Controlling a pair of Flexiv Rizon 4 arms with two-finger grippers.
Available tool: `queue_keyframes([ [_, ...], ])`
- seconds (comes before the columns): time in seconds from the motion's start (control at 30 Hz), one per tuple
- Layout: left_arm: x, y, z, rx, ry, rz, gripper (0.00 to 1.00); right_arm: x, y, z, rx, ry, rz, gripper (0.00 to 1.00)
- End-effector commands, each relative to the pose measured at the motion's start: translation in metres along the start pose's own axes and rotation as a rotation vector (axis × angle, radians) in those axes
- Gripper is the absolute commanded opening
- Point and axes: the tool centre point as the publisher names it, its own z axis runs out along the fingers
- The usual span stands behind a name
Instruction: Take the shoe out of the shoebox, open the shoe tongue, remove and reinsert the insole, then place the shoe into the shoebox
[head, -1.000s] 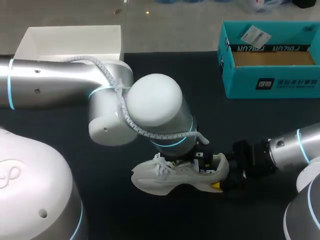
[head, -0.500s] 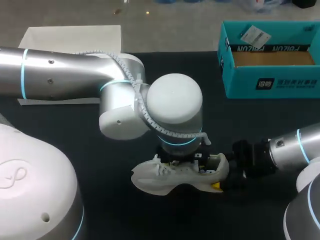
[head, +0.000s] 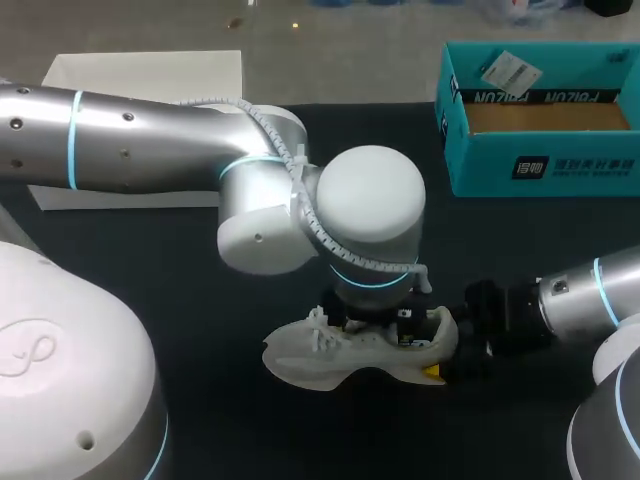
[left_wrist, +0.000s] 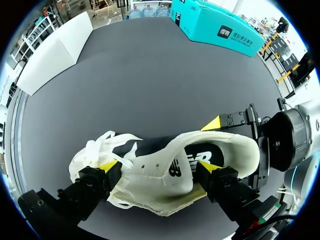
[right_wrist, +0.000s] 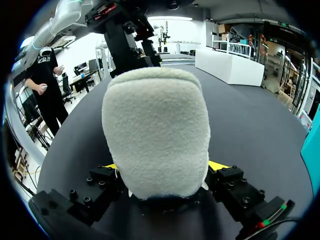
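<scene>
A white sneaker (head: 330, 355) stands upright on the black table (head: 200, 250), toe to the left. My right gripper (head: 446, 352) comes in from the right and is shut on the heel (right_wrist: 156, 135), one yellow-tipped finger on each side. My left gripper (left_wrist: 157, 167) hangs open just over the shoe's middle (left_wrist: 165, 170). One of its fingertips (left_wrist: 106, 166) is by the laces and the other near the heel side. Its wrist (head: 372, 215) hides much of the shoe's opening in the head view. The teal shoebox (head: 540, 165) stands open at the back right.
A white lid (head: 140, 75) lies at the table's back left edge. My left arm's long link (head: 130, 140) crosses the table's left half. Bare table surface lies between the shoe and the shoebox.
My left arm's wrist has swung to the right over the shoe, uncovering more of the white lid. The shoe and my right gripper have stayed where they were.
</scene>
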Motion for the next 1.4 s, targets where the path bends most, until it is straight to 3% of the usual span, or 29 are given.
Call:
queue_keyframes([
  [0.03, 0.006, -0.001, 0.010, -0.015, -0.015, -0.003, 1.00, 0.001, 0.001, -0.001, 0.002, 0.000, 0.000, 0.00],
  [0.2, -0.003, 0.005, 0.007, -0.014, -0.075, -0.005, 1.00, 0.001, 0.001, -0.001, 0.002, 0.000, 0.000, 0.00],
  [0.57, -0.024, 0.017, -0.022, 0.028, -0.197, -0.016, 1.00, 0.001, 0.001, -0.001, 0.002, 0.000, 0.000, 0.00],
  [0.9, -0.037, 0.019, -0.042, 0.027, -0.052, -0.082, 0.98, 0.001, 0.001, -0.001, 0.002, 0.000, 0.000, 0.00],
  [0.93, -0.037, 0.019, -0.042, 0.022, -0.011, -0.095, 0.85, 0.001, 0.001, -0.001, 0.002, 0.000, 0.000, 0.00],
  [1.0, -0.037, 0.018, -0.042, 0.015, 0.056, -0.120, 0.47, 0.001, 0.001, -0.001, 0.002, 0.000, 0.000, 0.00],
  [1.1, -0.036, 0.018, -0.041, 0.015, 0.067, -0.118, 0.00, 0.001, 0.001, -0.001, 0.002, 0.000, 0.000, 0.00],
  [1.4, -0.035, 0.016, -0.048, 0.022, 0.247, -0.165, 0.00, 0.001, 0.001, -0.001, 0.002, 0.000, 0.000, 0.00],
])
